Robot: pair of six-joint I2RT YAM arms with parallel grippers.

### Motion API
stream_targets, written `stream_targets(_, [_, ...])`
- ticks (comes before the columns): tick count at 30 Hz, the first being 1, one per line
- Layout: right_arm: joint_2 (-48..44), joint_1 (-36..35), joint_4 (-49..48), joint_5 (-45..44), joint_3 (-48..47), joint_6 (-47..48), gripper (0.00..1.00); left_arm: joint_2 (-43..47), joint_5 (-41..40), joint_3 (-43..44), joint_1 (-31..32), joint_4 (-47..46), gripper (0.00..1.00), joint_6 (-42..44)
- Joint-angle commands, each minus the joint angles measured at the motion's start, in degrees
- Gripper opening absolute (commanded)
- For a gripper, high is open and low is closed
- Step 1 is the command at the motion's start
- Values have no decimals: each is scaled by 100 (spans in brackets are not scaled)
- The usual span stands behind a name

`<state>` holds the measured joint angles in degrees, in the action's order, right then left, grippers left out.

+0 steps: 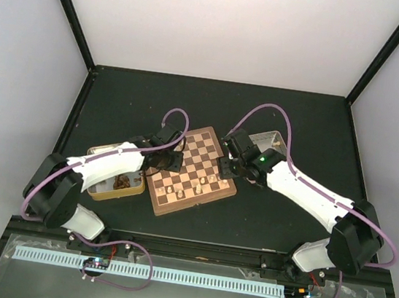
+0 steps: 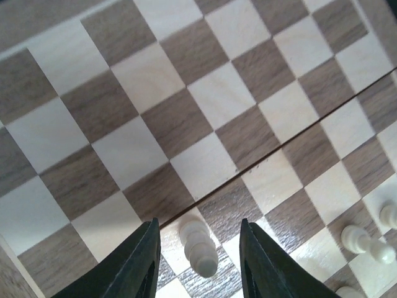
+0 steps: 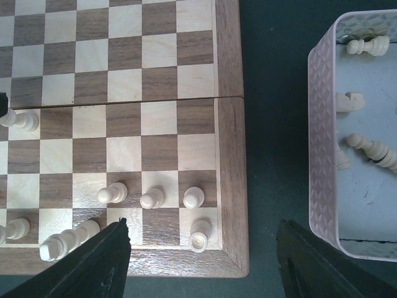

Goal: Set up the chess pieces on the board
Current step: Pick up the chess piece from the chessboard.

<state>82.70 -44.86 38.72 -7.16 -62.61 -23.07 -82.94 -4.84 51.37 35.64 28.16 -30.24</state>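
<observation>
The checked wooden board [image 1: 193, 170] lies in the middle of the table, with several cream chess pieces [image 1: 200, 186] along its near side. My left gripper [image 1: 164, 160] hangs over the board's left edge. In the left wrist view it [image 2: 198, 264] is open, and a cream pawn [image 2: 198, 247] stands between the fingers, touching neither. My right gripper [image 1: 227, 166] is over the board's right corner. In the right wrist view it [image 3: 201, 261] is wide open and empty above a rook [image 3: 200, 234] and three pawns [image 3: 152, 198]. More pieces [image 3: 366, 45] lie in the pale tray.
A yellow bin holding dark pieces sits left of the board under my left arm. A pale tray [image 1: 273, 139] [image 3: 322, 143] sits right of the board behind my right arm. Black frame rails border the table.
</observation>
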Motion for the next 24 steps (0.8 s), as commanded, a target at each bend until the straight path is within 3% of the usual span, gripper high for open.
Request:
stream_targets(1, [-117,16,-116,-157,64,-57,65,-191,307,277,-26,483,36,31])
stream_targets(4, [-104,13,-122,-137,72,-53,65,-299,283,297,-35,512,31,68])
stream_targets(13, [-99,15,-106,-154,89,-57,64,-412,278,409,-42,539,5,170])
stream_targets(24, [-372,20,-241,-654,220,-302,63,66,805,496,96,877,4,452])
